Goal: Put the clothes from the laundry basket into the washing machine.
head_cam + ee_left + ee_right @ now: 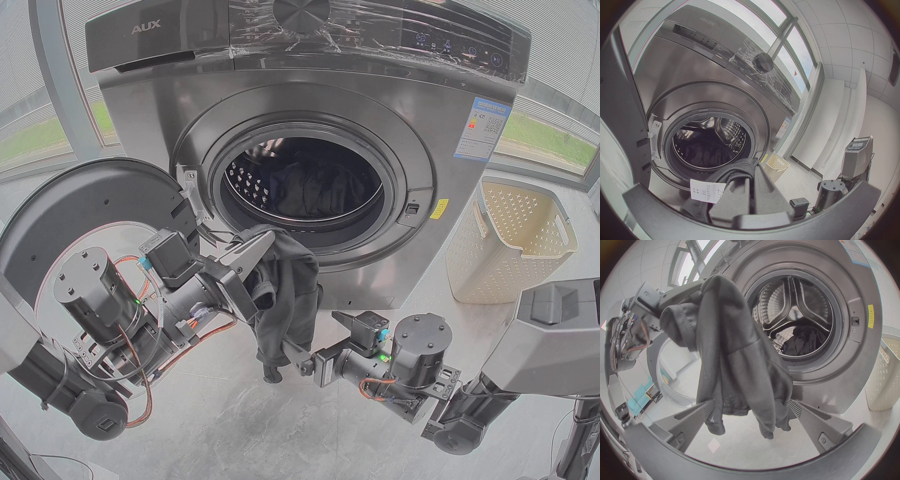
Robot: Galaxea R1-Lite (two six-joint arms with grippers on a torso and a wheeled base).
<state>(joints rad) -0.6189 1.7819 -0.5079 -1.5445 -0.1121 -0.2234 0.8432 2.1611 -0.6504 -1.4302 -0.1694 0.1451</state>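
Observation:
A dark grey garment [287, 294] hangs in front of the washing machine [375, 106], just below its open drum mouth. My left gripper [262, 244] is shut on the garment's top fold, seen close in the left wrist view [751, 184] with a white label beside it. My right gripper [294, 361] sits low under the garment, open; in the right wrist view [751, 403] the cloth's [734, 358] lower ends dangle between the wide-apart fingers. More dark clothes [306, 187] lie inside the drum.
The round door [81, 206] stands swung open at the left, behind my left arm. A cream laundry basket [509, 244] stands on the floor right of the machine. Bare grey floor lies below the grippers.

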